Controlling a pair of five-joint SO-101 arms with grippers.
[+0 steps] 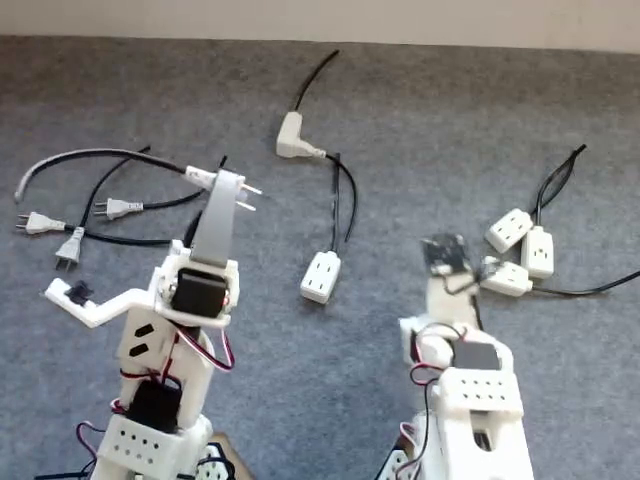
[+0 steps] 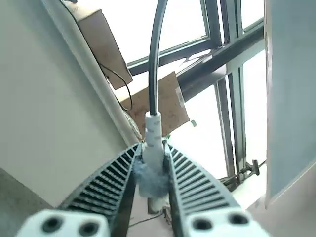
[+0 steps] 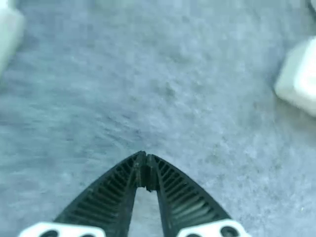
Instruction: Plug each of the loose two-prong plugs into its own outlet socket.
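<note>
- Fingers of your left gripper clamp a white plug, left of centre in the high view
- Your right gripper is closed, empty, over grey carpet
- At far left lie loose plugs; outlet sockets cluster at right

Daylight glares white through tall dark-framed glass windows beyond my left claw; grey carpeted table evenly lit, shadows faint.
</note>
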